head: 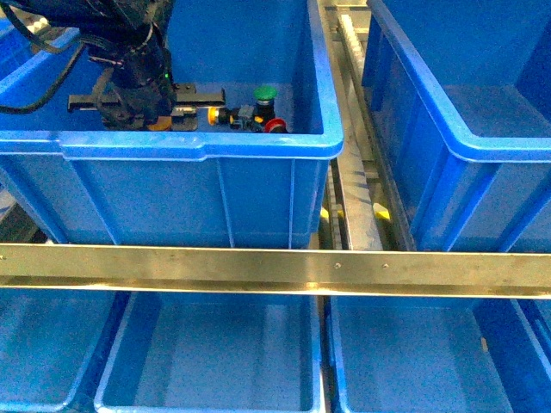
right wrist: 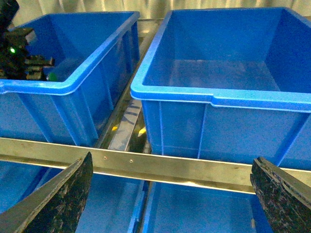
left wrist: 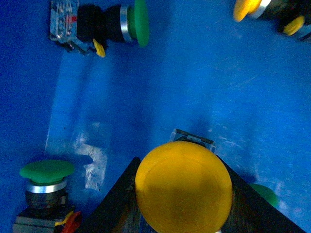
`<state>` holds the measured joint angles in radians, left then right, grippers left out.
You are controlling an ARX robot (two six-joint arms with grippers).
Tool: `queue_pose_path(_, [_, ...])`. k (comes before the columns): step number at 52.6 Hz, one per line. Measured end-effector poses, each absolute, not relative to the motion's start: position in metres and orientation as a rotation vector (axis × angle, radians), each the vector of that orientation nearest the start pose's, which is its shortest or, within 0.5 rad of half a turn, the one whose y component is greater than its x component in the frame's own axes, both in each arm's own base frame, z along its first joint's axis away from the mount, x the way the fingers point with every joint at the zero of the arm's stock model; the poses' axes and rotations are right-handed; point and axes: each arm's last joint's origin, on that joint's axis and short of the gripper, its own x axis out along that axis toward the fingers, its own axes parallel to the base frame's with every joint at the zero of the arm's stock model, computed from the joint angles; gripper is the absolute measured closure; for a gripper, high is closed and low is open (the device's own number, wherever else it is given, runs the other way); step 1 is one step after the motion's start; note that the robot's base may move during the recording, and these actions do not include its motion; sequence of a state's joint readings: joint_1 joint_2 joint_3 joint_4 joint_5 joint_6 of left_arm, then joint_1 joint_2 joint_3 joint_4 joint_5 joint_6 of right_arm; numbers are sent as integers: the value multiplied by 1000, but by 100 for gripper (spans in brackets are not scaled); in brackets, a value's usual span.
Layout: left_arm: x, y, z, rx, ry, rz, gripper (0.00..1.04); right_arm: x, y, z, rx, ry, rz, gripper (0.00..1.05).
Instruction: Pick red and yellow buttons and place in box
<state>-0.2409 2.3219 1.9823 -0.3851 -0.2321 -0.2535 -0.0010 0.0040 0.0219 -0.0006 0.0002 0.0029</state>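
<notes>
Yellow button [left wrist: 183, 187] sits pinched in the left gripper [left wrist: 184, 206], low in the left bin [head: 198, 146] among green buttons [left wrist: 47, 170] it's meant to skip. Right gripper [right wrist: 175, 191] hangs spread wide, holding nothing, facing the bare box [right wrist: 218, 99], which is probably the drop spot.

Behind the long silver metal rack rail [head: 275, 271] sit a large blue plastic left bin [head: 198, 144] and, beside it, a matching right bin [head: 491, 146].
</notes>
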Motion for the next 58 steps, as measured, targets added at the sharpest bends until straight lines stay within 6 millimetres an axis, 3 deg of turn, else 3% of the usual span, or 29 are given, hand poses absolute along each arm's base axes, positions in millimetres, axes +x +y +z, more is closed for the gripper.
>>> queue_pose_path(7, [488,-110,250,-121,598,28,72,97,0,171,3,-17,-1,7])
queue_pose_path(11, [458,-98,291,-165,487,-16,72,97,0,171,3,-17,-1,7])
queue_pose_path(14, [433,-90,310,-207,424,-59,72,97,0,171,3,-17,-1,7])
queue_pose_path(20, [384,-77,329,-299,335,-184,72,97,0,171,3,-17,-1,7])
queue_pose_path(30, [342,-68,333,-363,292,-310,72,97,0,171,3,-17,-1,7])
queue_pose_path(35, [338,-67,326,-466,272,-427,72,97,0,171,3,-17,-1,7])
queue_pose_path(41, [344,-72,304,-678,254,-609,72,97,0,171,3,-17,-1,7])
queue_pose_path(47, [353,-106,282,-858,312,-798,72,97,0,171,3,-17,-1,7])
queue_pose_path(58, [363,-193,265,-903,493,-1053,72,97,0,171,3,-17,-1,7])
